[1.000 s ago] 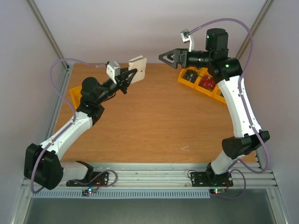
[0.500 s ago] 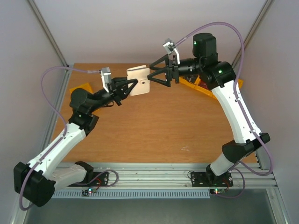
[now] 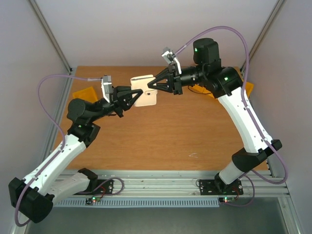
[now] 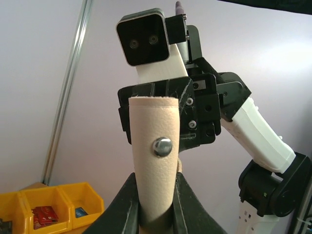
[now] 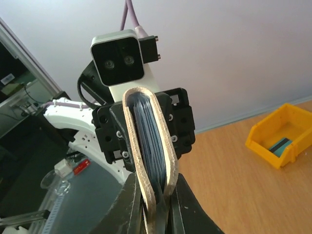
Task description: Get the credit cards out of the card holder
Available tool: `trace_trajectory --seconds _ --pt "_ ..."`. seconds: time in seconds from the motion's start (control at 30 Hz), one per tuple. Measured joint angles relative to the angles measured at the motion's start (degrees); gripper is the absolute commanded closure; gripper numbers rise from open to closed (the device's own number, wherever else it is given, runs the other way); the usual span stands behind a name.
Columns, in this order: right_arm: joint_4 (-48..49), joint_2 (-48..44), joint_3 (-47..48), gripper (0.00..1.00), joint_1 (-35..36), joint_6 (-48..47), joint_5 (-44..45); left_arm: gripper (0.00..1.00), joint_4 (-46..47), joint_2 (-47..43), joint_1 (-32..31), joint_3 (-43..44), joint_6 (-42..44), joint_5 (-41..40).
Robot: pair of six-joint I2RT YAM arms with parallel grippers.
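The left gripper (image 3: 136, 94) clamps the spine of the folded card holder (image 3: 147, 97) above the table (image 3: 161, 131), while the right gripper (image 3: 150, 87) pinches its open edge.

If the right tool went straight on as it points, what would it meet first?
The right tool meets the card holder, clamped between its fingers; just behind, facing it, is the left tool gripping the holder's opposite edge.

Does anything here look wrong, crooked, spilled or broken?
Nothing stands out. The card holder is folded, looks undamaged, and hangs in the air between the left gripper and the right gripper, both closed on it.
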Motion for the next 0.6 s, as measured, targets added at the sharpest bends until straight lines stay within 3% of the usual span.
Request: trace_trajectory --seconds 0.03,0.07,0.1,0.13,0.2,0.27,0.37,0.5,0.6 --pt "0.4 -0.2 -0.3 0.99 0.1 -0.1 0.2 0.91 0.2 0.0 0.0 0.0 -0.5 0.1" --pt "0.6 -0.6 -0.7 0.99 0.1 0.0 0.2 0.71 0.1 -0.1 0.0 0.0 -0.8 0.1" --pt "0.7 -0.9 -1.1 0.99 0.1 -0.2 0.3 0.57 0.0 -0.2 0.0 0.0 -0.9 0.0" --pt "0.7 -1.2 -1.3 0.99 0.2 -0.4 0.4 0.55 0.0 -0.3 -0.2 0.0 -0.8 0.0" --pt "-0.9 -1.8 -1.3 0.99 0.4 -1.0 0.8 0.60 -0.5 -0.7 -0.3 -0.2 -0.4 -0.5" --pt "-4.9 -2.5 0.0 0.99 0.4 -3.5 1.9 0.73 -1.6 -1.6 -0.2 -0.7 0.7 -0.7" --pt "-13.4 0.3 7.8 0.99 0.4 -7.5 3.0 0.80 -2.8 -2.5 -0.2 -0.8 4.3 1.1" --pt "-18.9 3.0 13.3 0.99 0.4 -10.6 3.2 0.98 -3.5 -2.7 -0.2 -0.8 7.5 3.0" --pt "-19.7 3.4 13.5 0.99 0.3 -11.8 3.7 1.00 -4.5 -2.5 -0.1 -0.8 7.6 3.5"
